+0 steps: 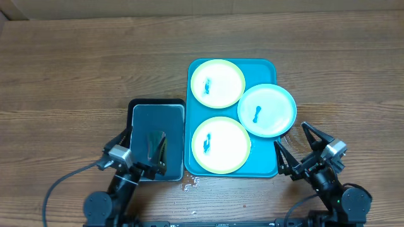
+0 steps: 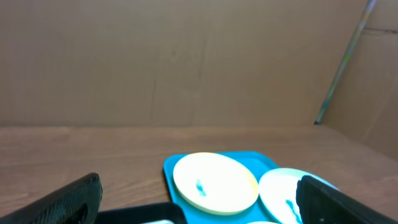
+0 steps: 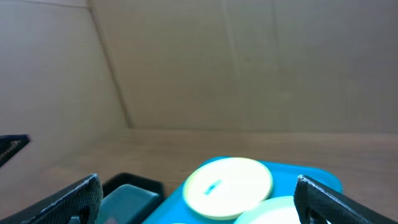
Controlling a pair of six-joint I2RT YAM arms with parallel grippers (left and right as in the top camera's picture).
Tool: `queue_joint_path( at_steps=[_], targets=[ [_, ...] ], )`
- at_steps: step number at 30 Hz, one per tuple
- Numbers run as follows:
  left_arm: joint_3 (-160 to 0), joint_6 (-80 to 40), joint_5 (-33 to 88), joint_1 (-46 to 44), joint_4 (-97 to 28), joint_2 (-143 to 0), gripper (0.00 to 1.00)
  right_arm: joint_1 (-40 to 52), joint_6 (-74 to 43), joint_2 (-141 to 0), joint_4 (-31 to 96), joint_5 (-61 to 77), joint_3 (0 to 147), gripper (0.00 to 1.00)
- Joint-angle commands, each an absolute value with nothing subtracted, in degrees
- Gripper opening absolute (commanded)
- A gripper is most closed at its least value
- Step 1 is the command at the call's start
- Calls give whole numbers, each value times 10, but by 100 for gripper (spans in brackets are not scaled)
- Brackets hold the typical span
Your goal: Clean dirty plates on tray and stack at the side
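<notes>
The turquoise tray point(image 1: 197, 116) lies mid-table and holds three plates with blue smears. A yellow-green plate point(image 1: 217, 83) is at the far end, a second yellow-green plate point(image 1: 220, 145) at the near end, and a light-blue plate point(image 1: 267, 110) overhangs the tray's right rim. The far plate also shows in the left wrist view point(image 2: 214, 183) and the right wrist view point(image 3: 229, 186). My left gripper point(image 1: 140, 151) is open over the black tray, empty. My right gripper point(image 1: 295, 146) is open and empty, just right of the turquoise tray's near corner.
A smaller black tray point(image 1: 134, 110) with a dark grey sponge-like block point(image 1: 156, 135) sits left of the turquoise tray. Small wet spots point(image 1: 190, 184) lie on the wood near the front. Cardboard walls rise behind the table.
</notes>
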State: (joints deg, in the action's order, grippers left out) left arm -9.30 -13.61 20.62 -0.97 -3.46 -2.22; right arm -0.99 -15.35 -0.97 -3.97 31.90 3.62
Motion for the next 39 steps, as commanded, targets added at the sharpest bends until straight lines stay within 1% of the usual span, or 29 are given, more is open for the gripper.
queue_joint_path(
  at_steps=[1, 4, 7, 11, 13, 16, 18, 21, 24, 25, 27, 30, 32, 34, 36, 37, 39],
  targets=[
    [-231, -131, 185, -4, -119, -93, 100, -6, -135, -34, 25, 361, 160, 100],
    [-352, -94, 207, -4, -212, -204, 100, -7, -79, -103, 154, 343, 280, 100],
    [-480, -75, 222, -4, -329, -320, 100, -6, -72, -210, 316, 293, 423, 100],
    [-648, -74, 220, -4, -512, -475, 100, -6, -72, -373, 520, 281, 611, 100],
    [-702, -74, 221, -4, -570, -534, 100, -6, -72, -437, 582, 281, 675, 100],
    [-757, -72, 221, -4, -637, -609, 100, -6, -83, -519, 630, 291, 736, 100],
    [-770, -73, 222, -4, -663, -644, 100, -6, -107, -559, 635, 325, 750, 100],
    [-771, -95, 244, -4, -701, -685, 100, -6, -104, -608, 649, 383, 750, 100],
    [-771, -89, 250, -4, -745, -724, 100, 8, -97, -656, 688, 366, 733, 100],
    [-771, -76, 250, -4, -764, -747, 100, 34, -96, -679, 703, 342, 705, 91],
    [-771, -62, 251, -4, -778, -766, 100, 76, -104, -694, 698, 305, 661, 89],
    [-771, -47, 249, -4, -791, -785, 86, 150, -193, -706, 644, 208, 570, 87],
    [-771, -48, 244, -4, -790, -786, 81, 193, -250, -711, 596, 162, 513, 84],
    [-771, -65, 220, -4, -793, -782, 79, 228, -277, -717, 542, 145, 465, 80],
    [-771, -89, 187, -4, -800, -773, 79, 254, -282, -725, 482, 144, 426, 76],
    [-771, -101, 169, -4, -804, -768, 77, 264, -281, -729, 453, 143, 410, 74],
    [-771, -121, 135, -4, -808, -752, 75, 280, -282, -739, 398, 139, 384, 67]
  ],
)
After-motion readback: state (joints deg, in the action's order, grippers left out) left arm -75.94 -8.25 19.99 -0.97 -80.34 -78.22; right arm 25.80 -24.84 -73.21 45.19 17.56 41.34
